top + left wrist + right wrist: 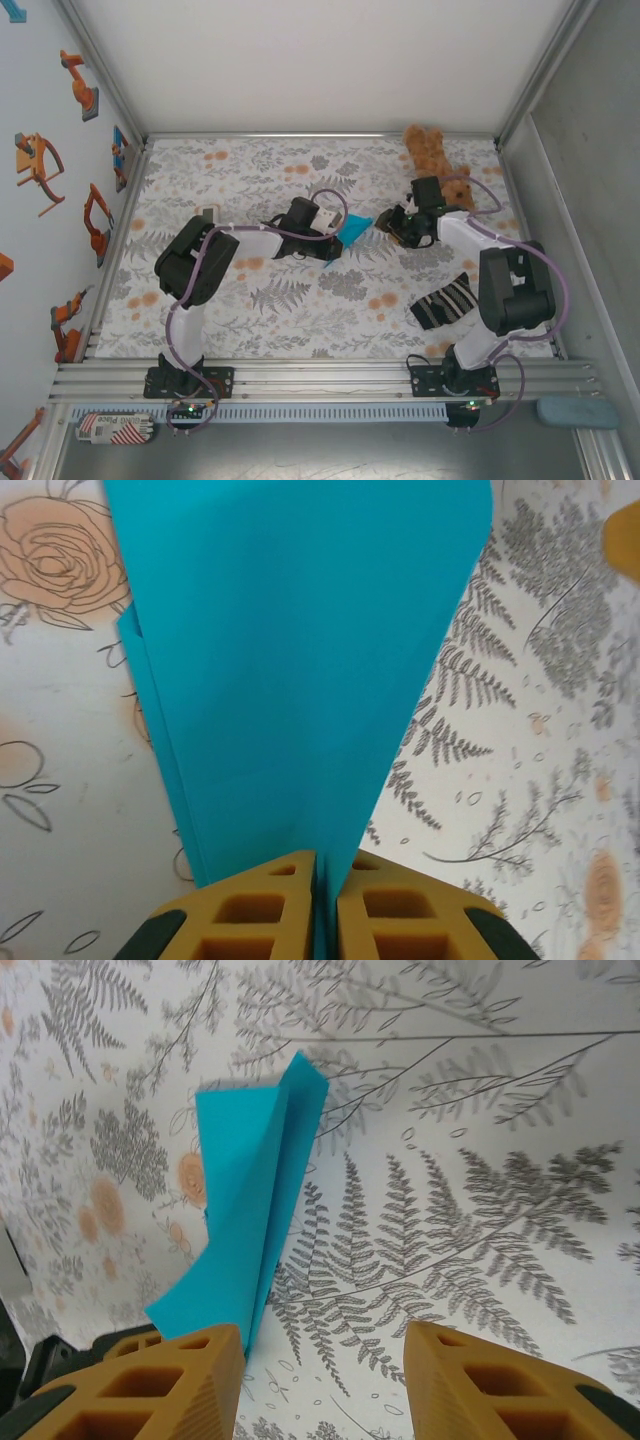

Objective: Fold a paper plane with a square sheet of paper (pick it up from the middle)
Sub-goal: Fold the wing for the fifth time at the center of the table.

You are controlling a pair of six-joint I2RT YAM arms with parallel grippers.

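The floral worktop [300,320] is the broad ground. Over its middle sits the cyan paper plane [300,660], a tapered, folded shape. The left pincer [318,865] is clamped on its narrow end, along the crease. The right pincer [325,1335] stands parted and empty, 1 of its 2 fingers just beside the paper. The paper looks light, thin and easily crumpled. It is probably best held at the layered centre crease, where it should be stiffest.

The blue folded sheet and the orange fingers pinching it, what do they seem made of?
Sheet: thin matte paper, judging by its crisp creases and layered edges. Fingers of the left gripper: probably matte orange plastic, given the hollow cells.
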